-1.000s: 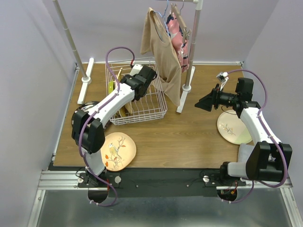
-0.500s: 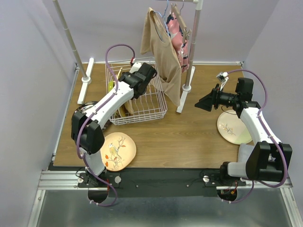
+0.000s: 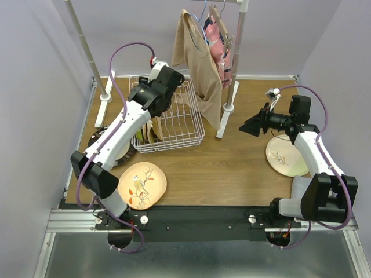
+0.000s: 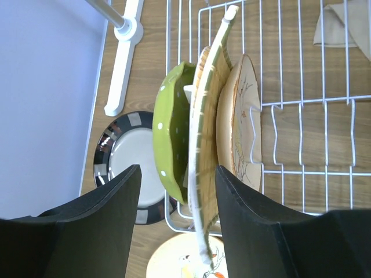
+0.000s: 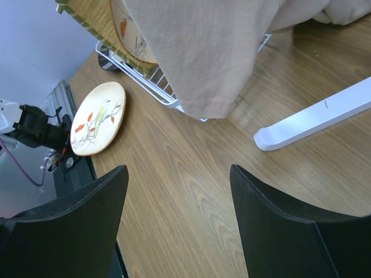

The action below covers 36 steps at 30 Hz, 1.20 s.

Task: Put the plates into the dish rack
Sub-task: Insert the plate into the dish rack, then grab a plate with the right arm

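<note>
L gripper [image 4: 177, 171] pictured spread wide above dish rack [image 3: 186, 132], nothing gripped. Lime dotted plate [image 4: 168, 133], woven plate [image 4: 206, 145], peach plate [image 4: 240, 133] stood on edge inside. R gripper [image 5: 178, 174] also spread, empty. Bird plate [image 3: 142, 185], dark-rimmed plate [image 4: 124, 156], cream plate [image 3: 284, 156] seen flat on table [image 3: 232, 165].

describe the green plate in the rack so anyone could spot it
Find the white wire dish rack at the table's back left. Among the plates standing in it, the lime plate is the leftmost, and the only green one with white dots.
</note>
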### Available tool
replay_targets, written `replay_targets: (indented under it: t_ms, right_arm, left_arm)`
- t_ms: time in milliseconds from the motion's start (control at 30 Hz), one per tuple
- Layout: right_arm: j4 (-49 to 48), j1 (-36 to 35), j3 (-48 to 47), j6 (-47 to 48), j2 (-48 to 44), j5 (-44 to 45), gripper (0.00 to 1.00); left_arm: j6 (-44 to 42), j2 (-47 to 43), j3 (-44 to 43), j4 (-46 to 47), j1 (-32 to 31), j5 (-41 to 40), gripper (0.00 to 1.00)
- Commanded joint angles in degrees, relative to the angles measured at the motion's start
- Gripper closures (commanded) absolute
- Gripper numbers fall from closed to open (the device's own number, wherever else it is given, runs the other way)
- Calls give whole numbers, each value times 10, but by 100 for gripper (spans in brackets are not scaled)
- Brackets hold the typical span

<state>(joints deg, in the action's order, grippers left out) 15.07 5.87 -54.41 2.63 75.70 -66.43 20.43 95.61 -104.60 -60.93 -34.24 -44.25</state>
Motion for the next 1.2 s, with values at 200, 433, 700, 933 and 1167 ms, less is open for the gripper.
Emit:
replay_targets:
  t_ms: [200,433,700,933,1167]
  right_arm:
    - [34,48,-7,69,-19,52,20]
    - [180,110,-46,196,-15,169,19]
    - [421,133,-176,362,101,371,17]
    - [472,241,-214,439,185,473,18]
    - [477,290,-237,483,252,503,18]
  left_arm:
    - [-82,-166,91,177,-1,137,35]
    - [-158,-313,257,354,11,252,32]
    - [-216,-403,434,512,41,330,27]
    - [-207,-439,534,607,58,347,25]
    - [-184,-457,560,652,88,434,25]
